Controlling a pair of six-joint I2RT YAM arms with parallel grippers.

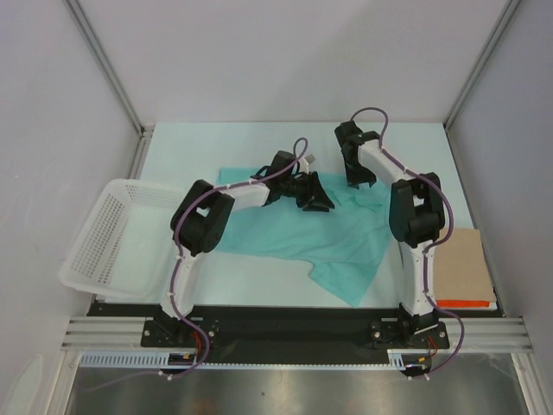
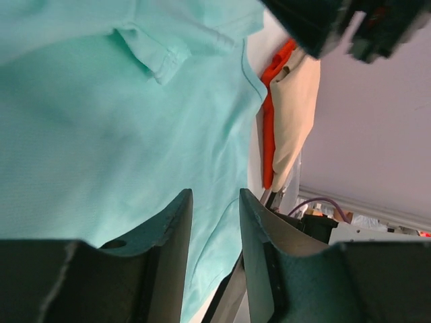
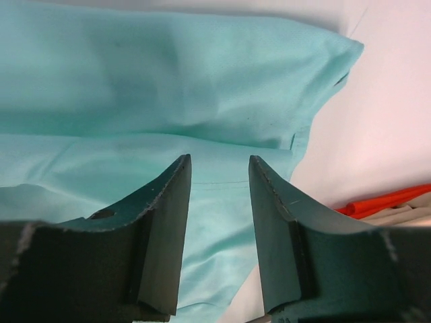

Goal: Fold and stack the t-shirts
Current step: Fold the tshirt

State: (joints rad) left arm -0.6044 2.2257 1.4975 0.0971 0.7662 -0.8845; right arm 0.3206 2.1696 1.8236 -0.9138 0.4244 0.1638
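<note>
Pale table (image 1: 216, 138), rumpled teal t-shirt (image 1: 285, 229) spread across it, left fingers (image 2: 174, 252) parted and empty, right fingers (image 3: 170, 229) likewise

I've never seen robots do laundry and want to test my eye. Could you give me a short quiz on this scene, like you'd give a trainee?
1. True or false: the teal t-shirt is already neatly folded.
2. What lies flat at the far right of the overhead view? A. a mug B. folded t-shirts C. a towel
3. Fill in: the left gripper and right gripper hover over the shirt with jaws ___.
Key: 1 false, it lies spread and rumpled; 2 B; 3 open.
</note>
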